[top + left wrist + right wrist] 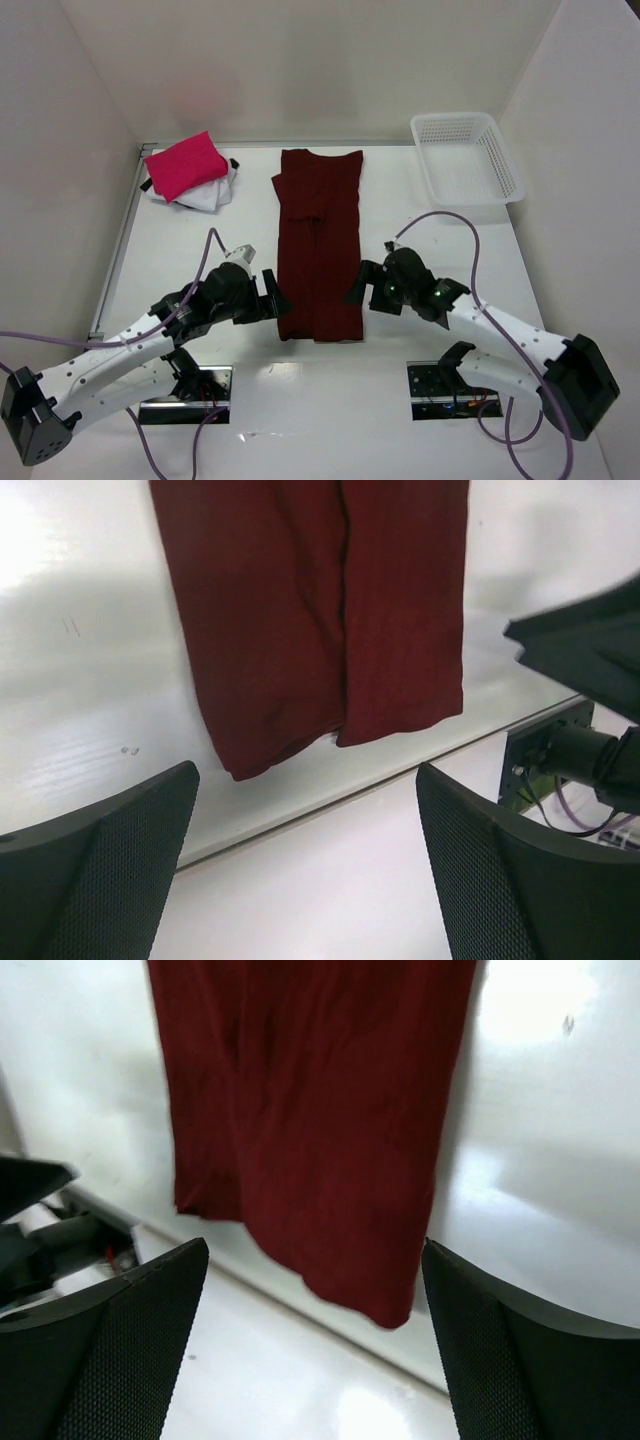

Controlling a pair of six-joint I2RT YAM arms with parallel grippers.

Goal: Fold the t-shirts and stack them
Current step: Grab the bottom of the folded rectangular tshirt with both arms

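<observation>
Maroon t-shirt (318,240): You had it lying flat in the middle of the table (170,240). It was folded into one long strip. Its neck end pointed at the far wall. Its bottom edge lay close to the arms.
Pink-red t-shirt (185,165): It sat as a small folded block in the far left corner, well apart from the maroon one.
White t-shirt (205,197): It lay under the pink-red one. Some of it stuck out on the near side.
Left gripper (278,303): Your left jaws were wide open and held nothing. They sat just beside the bottom left corner of the strip. I could not tell if they touched the cloth.
Right gripper (352,290): Your right jaws were wide open too, with nothing in them. They sat just beside the right edge of the strip, near its bottom.
Left wrist camera: You saw the two black fingers (100,860) far apart. The bottom edge of the maroon cloth lay on the table ahead of them.
Right wrist camera: You saw the same thing from the other side, with both fingers spread.
Basket (500,165): The white mesh one stood in the far right corner, away from every shirt.
</observation>
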